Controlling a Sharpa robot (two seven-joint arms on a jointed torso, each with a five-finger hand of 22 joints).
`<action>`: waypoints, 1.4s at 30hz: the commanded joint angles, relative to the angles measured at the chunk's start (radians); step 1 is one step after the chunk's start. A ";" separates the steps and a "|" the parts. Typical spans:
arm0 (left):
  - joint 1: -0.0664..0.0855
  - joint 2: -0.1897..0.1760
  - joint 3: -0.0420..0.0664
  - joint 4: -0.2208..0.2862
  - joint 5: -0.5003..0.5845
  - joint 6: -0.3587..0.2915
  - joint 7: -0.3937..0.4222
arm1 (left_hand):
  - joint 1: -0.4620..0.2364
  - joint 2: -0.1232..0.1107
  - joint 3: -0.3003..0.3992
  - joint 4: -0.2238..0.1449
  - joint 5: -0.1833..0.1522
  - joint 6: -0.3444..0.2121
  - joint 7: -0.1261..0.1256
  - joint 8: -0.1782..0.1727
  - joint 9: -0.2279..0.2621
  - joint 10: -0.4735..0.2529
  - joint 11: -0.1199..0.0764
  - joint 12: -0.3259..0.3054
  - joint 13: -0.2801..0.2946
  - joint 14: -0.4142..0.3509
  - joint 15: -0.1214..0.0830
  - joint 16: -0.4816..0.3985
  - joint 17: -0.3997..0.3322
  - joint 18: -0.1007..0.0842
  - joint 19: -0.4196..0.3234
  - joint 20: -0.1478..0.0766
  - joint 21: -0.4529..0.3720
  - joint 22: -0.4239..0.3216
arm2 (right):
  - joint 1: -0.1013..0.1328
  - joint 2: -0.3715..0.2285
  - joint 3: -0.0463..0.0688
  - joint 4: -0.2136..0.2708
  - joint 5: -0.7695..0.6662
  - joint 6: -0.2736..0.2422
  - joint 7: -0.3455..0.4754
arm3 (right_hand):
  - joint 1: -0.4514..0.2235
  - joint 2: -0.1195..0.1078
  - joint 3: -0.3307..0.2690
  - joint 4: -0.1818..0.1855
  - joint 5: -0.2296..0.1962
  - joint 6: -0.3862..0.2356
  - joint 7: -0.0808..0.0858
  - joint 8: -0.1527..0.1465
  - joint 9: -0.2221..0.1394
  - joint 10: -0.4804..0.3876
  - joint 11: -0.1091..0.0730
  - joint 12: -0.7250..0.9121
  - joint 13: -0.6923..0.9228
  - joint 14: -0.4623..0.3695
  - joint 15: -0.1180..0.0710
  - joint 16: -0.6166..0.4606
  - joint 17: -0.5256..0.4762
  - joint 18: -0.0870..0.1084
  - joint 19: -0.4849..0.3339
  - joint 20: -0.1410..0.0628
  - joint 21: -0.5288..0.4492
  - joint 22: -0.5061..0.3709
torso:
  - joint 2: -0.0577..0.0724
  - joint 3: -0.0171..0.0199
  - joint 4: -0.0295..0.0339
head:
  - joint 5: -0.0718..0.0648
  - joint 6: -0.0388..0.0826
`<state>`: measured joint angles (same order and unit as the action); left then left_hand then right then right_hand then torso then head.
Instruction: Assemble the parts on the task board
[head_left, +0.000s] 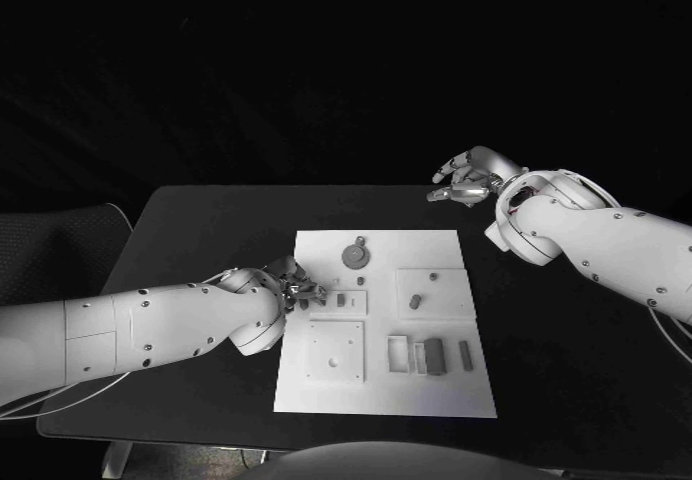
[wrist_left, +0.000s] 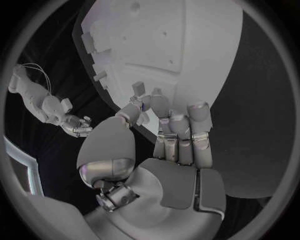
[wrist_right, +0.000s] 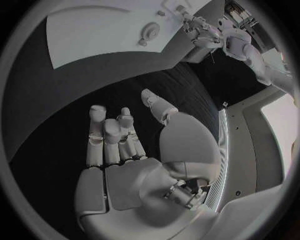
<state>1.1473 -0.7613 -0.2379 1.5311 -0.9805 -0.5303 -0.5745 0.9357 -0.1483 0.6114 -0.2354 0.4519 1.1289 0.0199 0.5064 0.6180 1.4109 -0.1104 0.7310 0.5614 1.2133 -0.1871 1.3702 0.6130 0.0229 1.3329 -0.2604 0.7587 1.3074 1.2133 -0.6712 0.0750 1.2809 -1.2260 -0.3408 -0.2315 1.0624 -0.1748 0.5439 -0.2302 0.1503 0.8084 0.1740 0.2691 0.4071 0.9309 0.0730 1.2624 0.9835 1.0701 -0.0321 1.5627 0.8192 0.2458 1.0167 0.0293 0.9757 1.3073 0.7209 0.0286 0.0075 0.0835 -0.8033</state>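
At the task board's (head_left: 378, 400) left edge, left hand (head_left: 296, 285) pinching a small part (wrist_left: 139, 89); right hand (head_left: 464, 180) empty, fingers apart.

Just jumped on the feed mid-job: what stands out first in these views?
The white task board lies in the middle of the black table, with small grey parts grouped near its right edge and a round part towards its far end. The left hand is at the board's left edge, fingertips on a small part there. The right hand hangs open over the table's far right corner, holding nothing.

Black table (head_left: 202, 215), bare dark top
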 joint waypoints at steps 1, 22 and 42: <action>-0.001 0.004 0.000 0.000 -0.025 0.016 0.002 | 0.022 0.033 0.040 -0.033 -0.003 0.104 -0.034 0.006 0.001 -0.001 -0.005 0.004 -0.001 0.015 -0.023 0.004 -0.001 0.022 0.007 0.001 0.006 0.015 | -0.001 0.000 0.000 0.002 0.000 0.013 0.005 | -0.012 0.002 -0.001 0.005 0.002 -0.003 0.011 -0.001 -0.002 -0.007 0.000 0.002 -0.001 -0.007 -0.001 -0.002 -0.001 0.016 -0.001 -0.006 -0.006 0.011 | 0.000 0.0007 -0.0006 | 0.000 0.001; -0.002 0.003 0.000 -0.008 -0.047 0.027 -0.007 | 0.022 0.033 0.041 -0.034 -0.007 0.102 -0.033 0.007 0.000 -0.001 -0.004 0.005 -0.002 0.014 -0.023 0.004 -0.001 0.022 0.007 0.000 0.006 0.015 | -0.001 -0.001 0.000 0.001 0.000 0.018 0.003 | -0.012 0.001 -0.001 0.006 0.002 -0.003 0.011 -0.001 -0.002 -0.007 0.000 0.002 -0.001 -0.007 -0.001 -0.002 -0.001 0.016 -0.001 -0.006 -0.006 0.011 | 0.000 0.0007 0.0002 | 0.003 -0.003; -0.003 0.005 0.000 -0.017 -0.012 0.046 0.007 | 0.009 -0.011 0.035 0.001 -0.094 0.096 -0.033 0.027 -0.004 -0.004 0.000 0.014 -0.005 0.005 -0.020 0.008 -0.003 0.026 -0.001 0.000 0.004 0.014 | -0.002 -0.002 0.000 0.000 0.000 0.014 0.005 | -0.012 0.002 0.000 0.007 0.002 -0.004 0.011 -0.001 -0.002 -0.007 0.000 0.003 -0.001 -0.007 -0.001 -0.002 -0.001 0.016 -0.001 -0.006 -0.006 0.011 | 0.000 0.0014 -0.0005 | 0.002 -0.006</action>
<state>1.1465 -0.7587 -0.2363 1.5158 -1.0065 -0.5069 -0.5728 0.9391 -0.1517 0.6298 -0.2223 0.3615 1.1289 0.0199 0.5230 0.6121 1.4122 -0.1093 0.7387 0.5572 1.2088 -0.1917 1.3747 0.6109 0.0232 1.3312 -0.2588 0.7586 1.3079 1.2119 -0.6727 0.0748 1.2808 -1.2254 -0.3350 -0.2317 1.0583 -0.1707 0.5440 -0.2302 0.1503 0.8102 0.1760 0.2691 0.4064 0.9309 0.0730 1.2624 0.9837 1.0700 -0.0320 1.5627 0.8194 0.2457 1.0149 0.0312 0.9757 1.3073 0.7205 0.0297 0.0071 0.0856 -0.8091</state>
